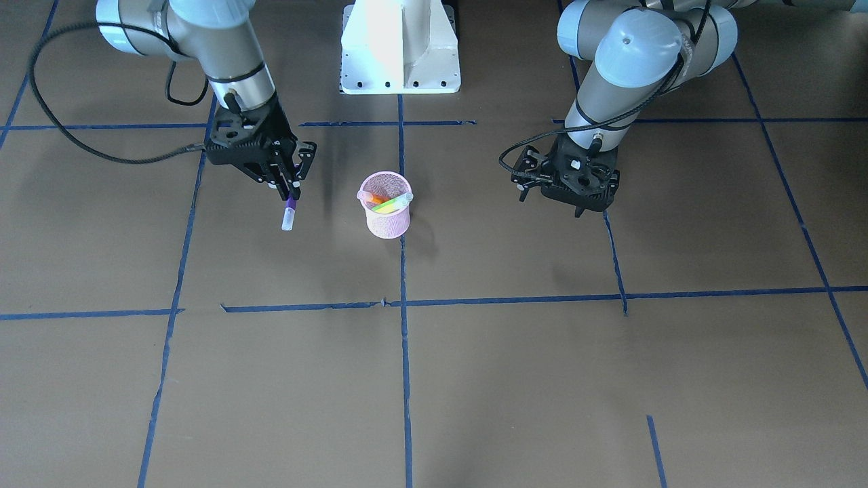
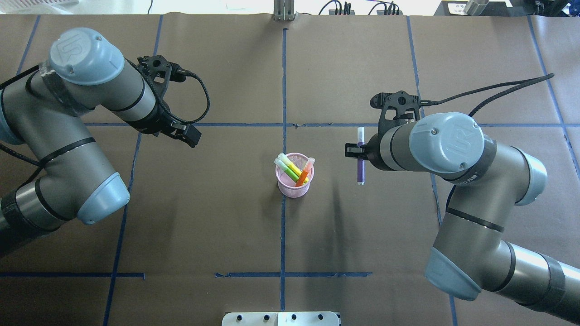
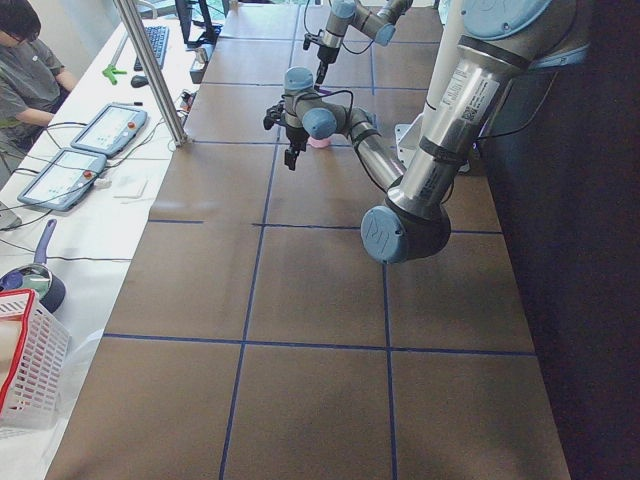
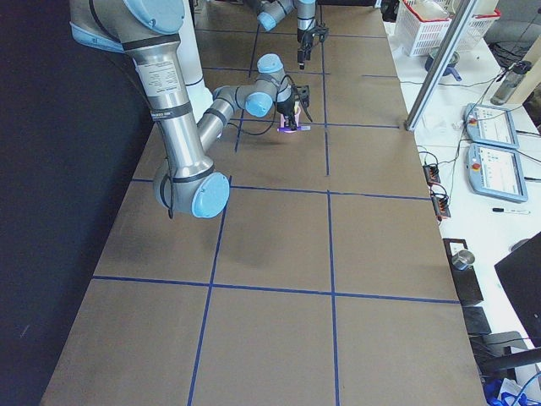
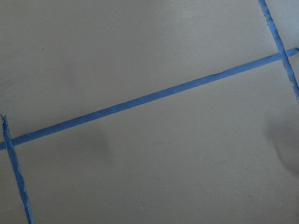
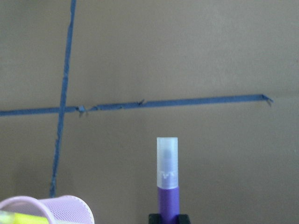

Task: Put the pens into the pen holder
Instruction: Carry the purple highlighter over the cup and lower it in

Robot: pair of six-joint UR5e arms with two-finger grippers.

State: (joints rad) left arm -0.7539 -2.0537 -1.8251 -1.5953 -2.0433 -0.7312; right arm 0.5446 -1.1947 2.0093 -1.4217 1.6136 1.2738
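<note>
The right fingers (image 2: pixel 350 150) are clamped on the purple pen (image 2: pixel 360 158), which hangs clear of the surface (image 2: pixel 226 217) right of centre in the overhead frame, its pale cap toward the top edge. The pink holder (image 2: pixel 290 188) stands at centre, well apart from it, with the orange pen (image 2: pixel 302 176) and green pen (image 2: pixel 293 170) leaning inside. In the front view, right of the holder, the left fingers (image 1: pixel 529 168) seem spread and empty, though they show poorly.
</note>
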